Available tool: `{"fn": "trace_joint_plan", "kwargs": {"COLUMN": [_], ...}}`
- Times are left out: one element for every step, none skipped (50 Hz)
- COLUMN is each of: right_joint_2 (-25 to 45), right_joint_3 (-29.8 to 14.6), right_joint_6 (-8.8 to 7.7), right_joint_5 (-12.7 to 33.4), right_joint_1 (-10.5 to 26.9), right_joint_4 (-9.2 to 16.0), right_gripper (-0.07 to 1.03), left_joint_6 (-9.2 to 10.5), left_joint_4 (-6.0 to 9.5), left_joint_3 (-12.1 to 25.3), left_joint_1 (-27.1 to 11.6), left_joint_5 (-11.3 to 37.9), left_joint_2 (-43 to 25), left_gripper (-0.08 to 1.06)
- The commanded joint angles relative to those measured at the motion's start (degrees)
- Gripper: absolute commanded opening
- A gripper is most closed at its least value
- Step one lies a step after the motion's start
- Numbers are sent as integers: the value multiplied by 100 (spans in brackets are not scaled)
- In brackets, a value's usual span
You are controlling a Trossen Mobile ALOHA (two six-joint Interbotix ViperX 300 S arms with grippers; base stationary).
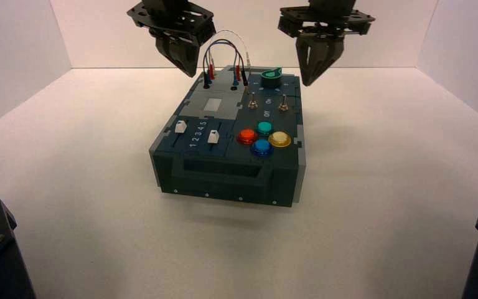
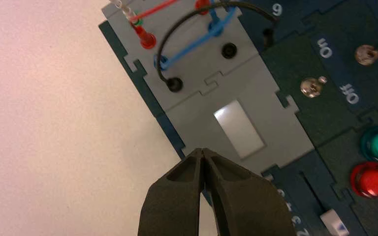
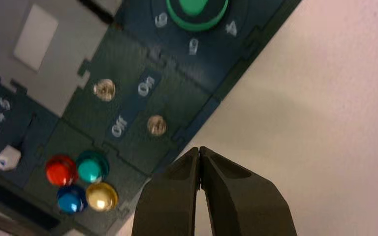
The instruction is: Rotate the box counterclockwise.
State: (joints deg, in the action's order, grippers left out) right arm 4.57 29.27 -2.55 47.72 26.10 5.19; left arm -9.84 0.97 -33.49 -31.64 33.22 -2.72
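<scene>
1. Pointing down near the left long side of the box [image 1: 224, 128] with the left gripper [image 1: 190, 73], narrow, tips together.
2. Pointing down near the right long side with the right gripper [image 1: 308, 83], likewise narrow (contact impossible to tell on either side).
3. Lying mid-table [image 1: 373, 218]: the box, showing wires [image 1: 223, 41] far left, green knob [image 1: 271, 78] far right, four buttons [image 1: 262, 147] near right.

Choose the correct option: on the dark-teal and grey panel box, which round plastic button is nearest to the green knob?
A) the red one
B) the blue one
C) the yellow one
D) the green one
D: in the high view, the green round button is the one of the four set closest to the green round knob.
</scene>
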Motion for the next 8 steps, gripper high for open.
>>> {"fn": "trace_joint_plan", "kwargs": {"right_joint_2": [-343, -343, -343, -360, -360, -369, -387, -396], "right_joint_3": [97, 105, 123, 141, 176, 185, 193, 211], "right_joint_6": [-9, -9, -9, -9, -35, -35, -35, -35], "right_joint_5": [-26, -26, -26, -26, -26, -26, -26, -26], "right_joint_1": [114, 114, 123, 123, 114, 123, 132, 149], "right_joint_4": [18, 26, 26, 26, 26, 18, 18, 26], "right_gripper": [-2, -2, -2, -2, -2, -2, -2, -2], "left_joint_6": [26, 26, 26, 26, 26, 35, 35, 35], "left_joint_4": [-9, -9, -9, -9, -9, -9, -9, -9], "left_joint_3": [-44, -44, -53, -53, -44, -53, -53, -53], "left_joint_1": [-9, -9, -9, -9, -9, -9, -9, -9], "left_joint_5": [-44, -35, -35, -35, -35, -35, -44, -44], "left_joint_2": [404, 404, 422, 439, 457, 466, 475, 483], "left_gripper": [-3, -3, -3, -3, -3, -3, -3, -3]}}
